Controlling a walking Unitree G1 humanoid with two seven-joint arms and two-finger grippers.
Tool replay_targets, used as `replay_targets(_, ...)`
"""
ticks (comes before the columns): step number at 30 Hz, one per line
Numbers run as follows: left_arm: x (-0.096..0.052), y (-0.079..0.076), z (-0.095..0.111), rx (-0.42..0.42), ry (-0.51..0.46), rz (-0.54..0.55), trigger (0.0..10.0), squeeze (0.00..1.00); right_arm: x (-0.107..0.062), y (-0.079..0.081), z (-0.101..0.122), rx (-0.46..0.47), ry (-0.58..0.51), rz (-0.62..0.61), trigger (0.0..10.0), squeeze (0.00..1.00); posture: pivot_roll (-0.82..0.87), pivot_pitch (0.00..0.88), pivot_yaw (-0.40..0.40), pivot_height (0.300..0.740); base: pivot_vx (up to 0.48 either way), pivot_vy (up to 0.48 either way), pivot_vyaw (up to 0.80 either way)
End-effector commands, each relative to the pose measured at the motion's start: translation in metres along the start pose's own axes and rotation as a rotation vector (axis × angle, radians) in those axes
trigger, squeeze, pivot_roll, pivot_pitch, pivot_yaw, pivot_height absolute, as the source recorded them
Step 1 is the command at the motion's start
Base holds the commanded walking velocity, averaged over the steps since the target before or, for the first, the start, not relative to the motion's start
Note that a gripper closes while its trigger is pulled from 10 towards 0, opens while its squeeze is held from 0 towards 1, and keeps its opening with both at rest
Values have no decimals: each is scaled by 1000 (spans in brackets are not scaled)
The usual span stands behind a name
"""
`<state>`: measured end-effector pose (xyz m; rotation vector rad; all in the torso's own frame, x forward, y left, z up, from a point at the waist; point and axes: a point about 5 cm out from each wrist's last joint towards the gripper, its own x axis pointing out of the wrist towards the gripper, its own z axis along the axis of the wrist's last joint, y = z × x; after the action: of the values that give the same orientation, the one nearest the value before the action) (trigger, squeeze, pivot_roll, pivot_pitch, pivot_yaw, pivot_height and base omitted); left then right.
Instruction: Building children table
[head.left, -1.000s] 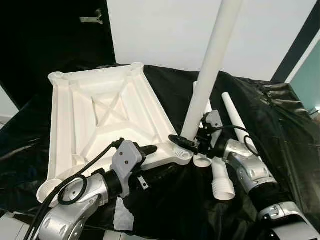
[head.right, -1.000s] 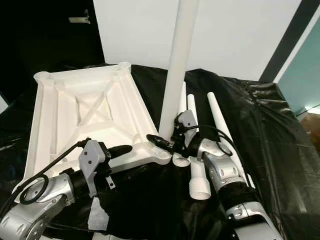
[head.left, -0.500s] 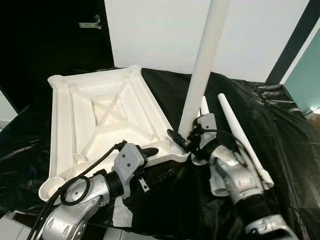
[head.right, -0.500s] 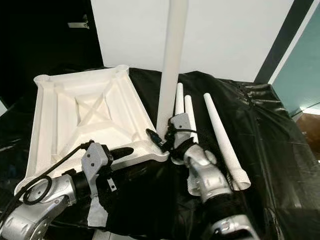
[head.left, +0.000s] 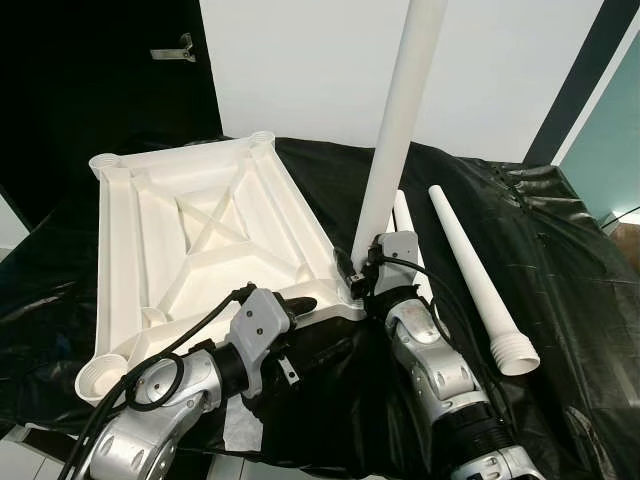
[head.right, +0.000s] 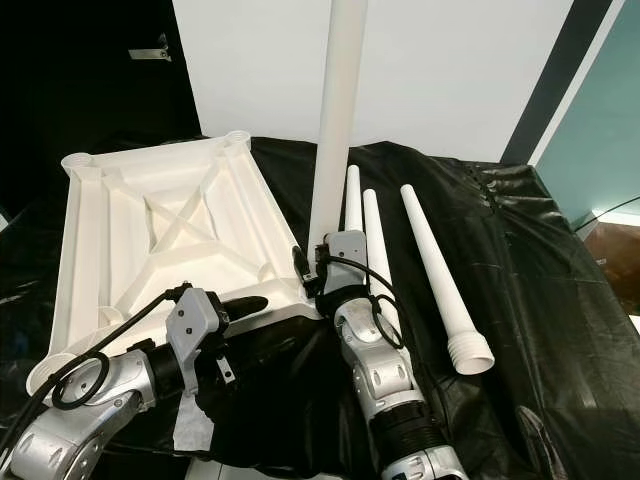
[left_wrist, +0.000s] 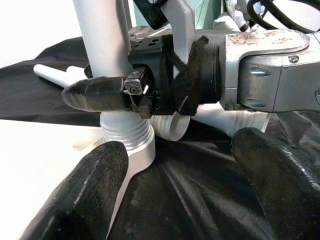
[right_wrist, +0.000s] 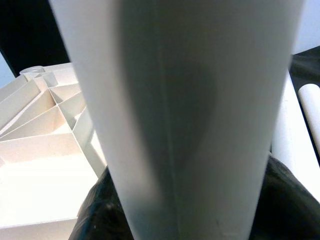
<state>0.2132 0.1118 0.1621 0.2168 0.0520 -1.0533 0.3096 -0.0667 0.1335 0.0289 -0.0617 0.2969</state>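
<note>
The white tabletop (head.left: 200, 235) lies upside down on black sheeting. One white leg (head.left: 397, 130) stands almost upright in the socket at the tabletop's near right corner (left_wrist: 127, 145). My right gripper (head.left: 358, 276) is shut on the leg just above its threaded base. In the right wrist view the leg (right_wrist: 185, 115) runs between the black fingers (right_wrist: 97, 210). My left gripper (head.left: 298, 304) is open at the tabletop's near edge, just left of that socket. In the left wrist view its fingers (left_wrist: 92, 187) stand wide apart, with nothing held.
Two spare legs (head.right: 375, 245) lie side by side behind my right arm. A third leg (head.left: 478, 275) lies further right, its threaded end nearest me. Black sheeting (head.left: 570, 260) covers the work surface. A white scrap (head.left: 240, 425) hangs at the front edge. A white wall stands behind.
The leg has gone from leaning right to almost upright in the corner socket. My right arm has swung in toward the middle, still holding it. The left gripper has stayed put. The camera shifted slightly.
</note>
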Motion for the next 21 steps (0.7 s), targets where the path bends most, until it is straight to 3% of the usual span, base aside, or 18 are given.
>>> replay_targets(1, 2, 1, 0, 16, 4, 13, 10000, 0, -4, 1, -17, 10, 87, -18, 10000, 0, 93, 0, -50, 740, 0, 0, 0)
replay_targets(7, 3, 3, -1, 23, 0, 21, 10000, 0, -4, -5, -9, -9, 50, -24, 10000, 0, 87, 0, -48, 740, 0, 0, 0)
replay_targets(8, 3, 4, -1, 26, -2, 23, 10000, 0, -3, -7, -8, -10, 43, -14, 10000, 1000, 86, 0, -48, 740, 0, 0, 0)
replay_targets(16, 4, 4, 0, 28, -7, 26, 10000, 0, -7, -17, -2, -24, 4, 44, 10000, 1000, 84, 0, -48, 740, 0, 0, 0)
replay_targets(21, 4, 4, 0, 30, -9, 27, 10000, 0, -13, -34, 2, -40, -9, 176, 10000, 1000, 78, 0, -46, 740, 0, 0, 0)
